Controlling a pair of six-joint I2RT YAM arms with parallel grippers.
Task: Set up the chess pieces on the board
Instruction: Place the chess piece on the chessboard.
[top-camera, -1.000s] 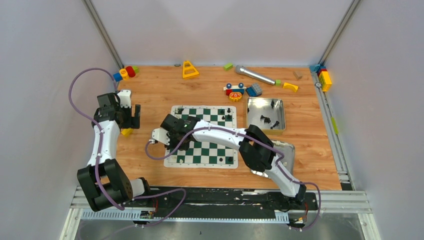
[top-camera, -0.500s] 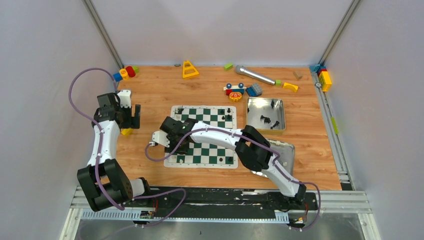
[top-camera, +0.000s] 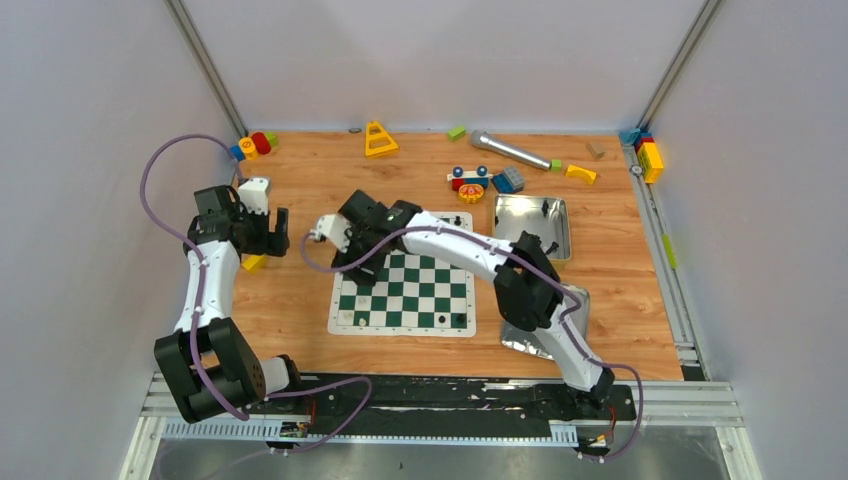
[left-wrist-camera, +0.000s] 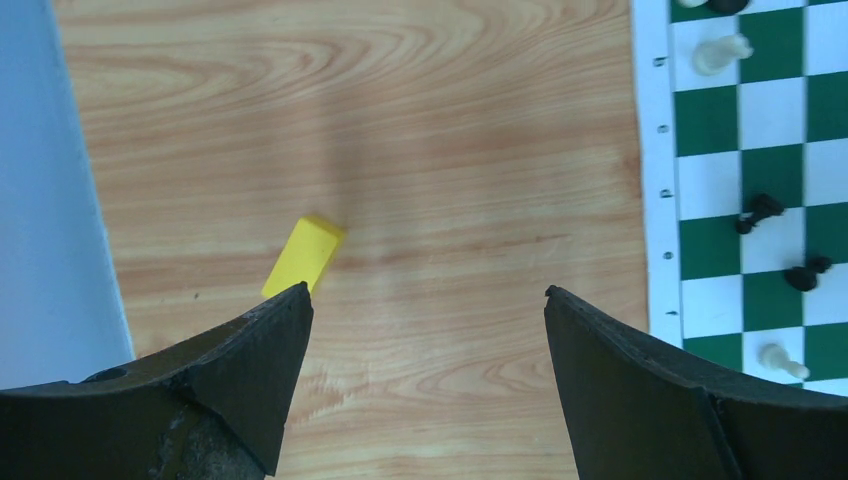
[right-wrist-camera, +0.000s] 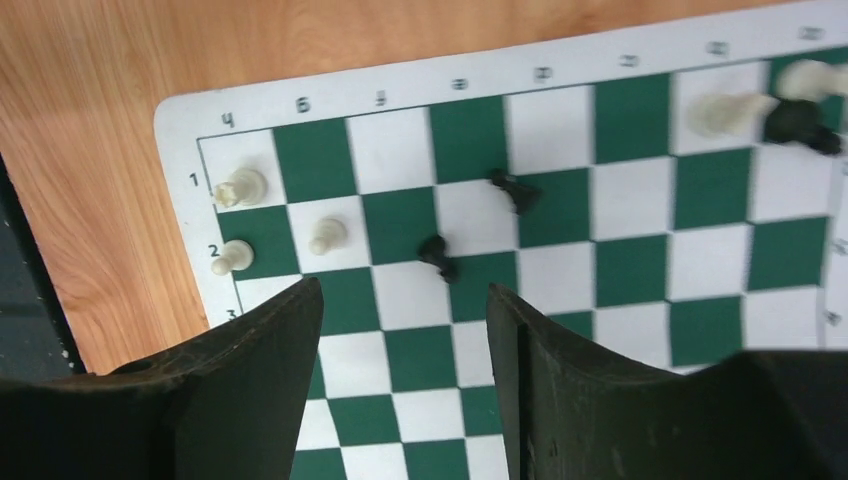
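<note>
Parted and empty, the right end effector (right-wrist-camera: 402, 290) is hovering over the board (right-wrist-camera: 640, 190), two black chess pieces (right-wrist-camera: 438, 255) lying just above it mid-frame, while the left end effector (left-wrist-camera: 425, 292) is gaping wide.

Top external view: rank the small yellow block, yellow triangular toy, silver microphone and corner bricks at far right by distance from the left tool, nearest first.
1. small yellow block, right beside the left tool, on its near side.
2. yellow triangular toy, far edge, left of centre.
3. silver microphone, far edge, right of centre.
4. corner bricks, far right corner.
</note>
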